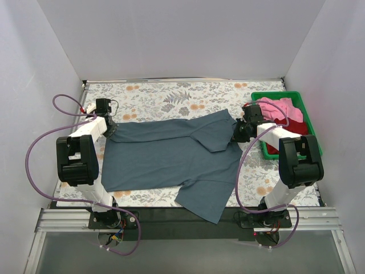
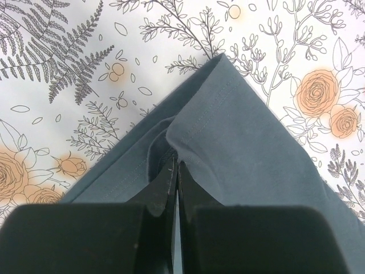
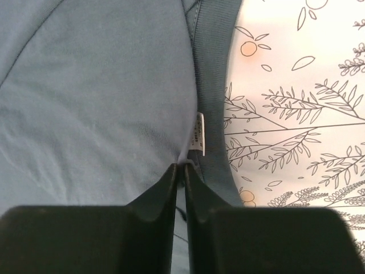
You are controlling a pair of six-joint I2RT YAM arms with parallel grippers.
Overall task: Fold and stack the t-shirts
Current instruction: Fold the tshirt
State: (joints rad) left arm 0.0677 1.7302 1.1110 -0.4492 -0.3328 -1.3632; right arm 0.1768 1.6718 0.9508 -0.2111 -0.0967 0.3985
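The slate blue-grey t-shirt (image 1: 171,154) lies spread across the table, its near sleeve hanging over the front edge and its far right part folded over. My left gripper (image 1: 112,130) is shut on the shirt's left corner; in the left wrist view the fingers (image 2: 165,188) pinch a fold of the blue-grey cloth (image 2: 245,148). My right gripper (image 1: 235,134) is shut on the shirt's right edge by the collar; in the right wrist view it (image 3: 183,170) pinches cloth (image 3: 102,97) beside a white label (image 3: 198,134). The pink t-shirt (image 1: 279,108) and the dark red t-shirt (image 1: 291,128) lie in the bin.
A green plastic bin (image 1: 279,96) stands at the right edge of the table, just behind my right arm. The table wears a floral cloth (image 1: 171,97). White walls close in the left, back and right sides.
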